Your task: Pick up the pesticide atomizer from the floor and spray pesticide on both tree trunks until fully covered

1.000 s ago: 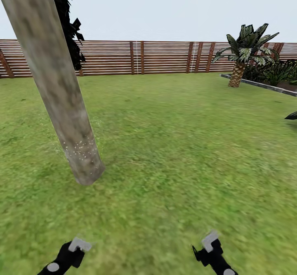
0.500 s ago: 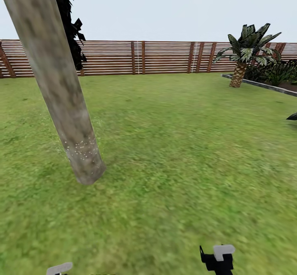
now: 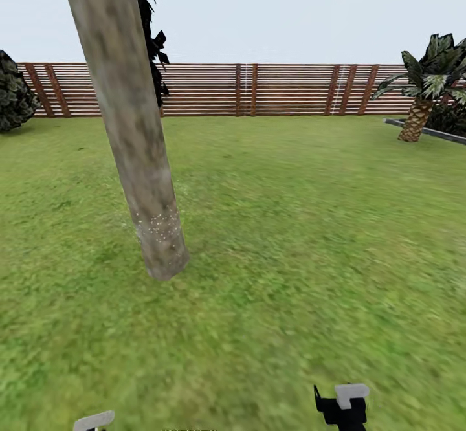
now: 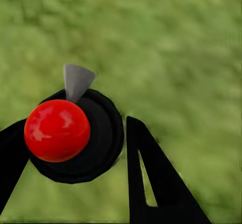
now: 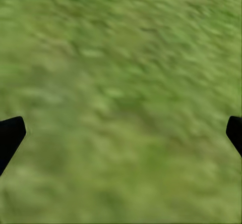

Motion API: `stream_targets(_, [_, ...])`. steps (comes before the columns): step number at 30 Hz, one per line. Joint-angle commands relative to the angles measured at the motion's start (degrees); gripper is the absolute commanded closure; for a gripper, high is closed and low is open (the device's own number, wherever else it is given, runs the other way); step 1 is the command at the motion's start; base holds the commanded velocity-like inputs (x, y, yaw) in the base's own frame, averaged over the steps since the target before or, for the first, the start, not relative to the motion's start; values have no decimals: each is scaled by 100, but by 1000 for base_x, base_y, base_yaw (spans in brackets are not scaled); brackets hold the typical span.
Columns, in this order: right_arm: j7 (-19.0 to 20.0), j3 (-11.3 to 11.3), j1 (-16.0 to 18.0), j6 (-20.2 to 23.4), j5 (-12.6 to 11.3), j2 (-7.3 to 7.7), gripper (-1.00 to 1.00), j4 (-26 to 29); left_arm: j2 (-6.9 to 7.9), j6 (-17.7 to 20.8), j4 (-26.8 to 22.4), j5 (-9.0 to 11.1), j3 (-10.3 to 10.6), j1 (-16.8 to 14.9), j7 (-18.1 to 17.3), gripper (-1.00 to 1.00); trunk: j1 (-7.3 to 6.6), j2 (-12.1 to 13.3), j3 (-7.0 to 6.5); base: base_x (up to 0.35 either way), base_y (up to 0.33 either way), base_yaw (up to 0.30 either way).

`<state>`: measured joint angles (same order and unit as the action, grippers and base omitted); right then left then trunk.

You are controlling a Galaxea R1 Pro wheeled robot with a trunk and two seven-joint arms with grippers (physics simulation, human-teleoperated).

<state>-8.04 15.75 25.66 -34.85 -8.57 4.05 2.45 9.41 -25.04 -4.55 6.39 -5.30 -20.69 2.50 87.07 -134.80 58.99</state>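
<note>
Atomizer (image 4: 70,133), red-capped with grey nozzle, sits clamped between the left end effector (image 4: 70,148) fingers over the grass (image 3: 291,224), presumably kept ready to spray. Tree trunk (image 3: 139,159) stands ahead-left, white specks near its base. Right end effector (image 5: 121,133) spread wide, empty.

Trunk (image 3: 133,140): matt mottled grey-tan bark, smooth, fine pale specks near the base. Grass (image 3: 291,224): blurry matt green turf. Fence (image 3: 291,89): brown wooden slats, matt. Atomizer (image 4: 75,133): glossy red ball top with highlights, matt black round body, dull grey nozzle. Left gripper (image 4: 75,173) fingers (image 4: 151,183): flat matt black.
</note>
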Motion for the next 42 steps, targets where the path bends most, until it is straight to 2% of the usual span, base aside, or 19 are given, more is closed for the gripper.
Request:
stream_targets(1, [-14,56,1,-13,-49,3,-100,0,-1,-18,6,15,-24,-5,-13,100,-1,-2,7,0,0,279])
stream_targets(42, [-14,59,-17,-13,-54,-62,-100,-8,-1,-9,24,55,-33,78,41,100,-1,-2,101,0,0,279])
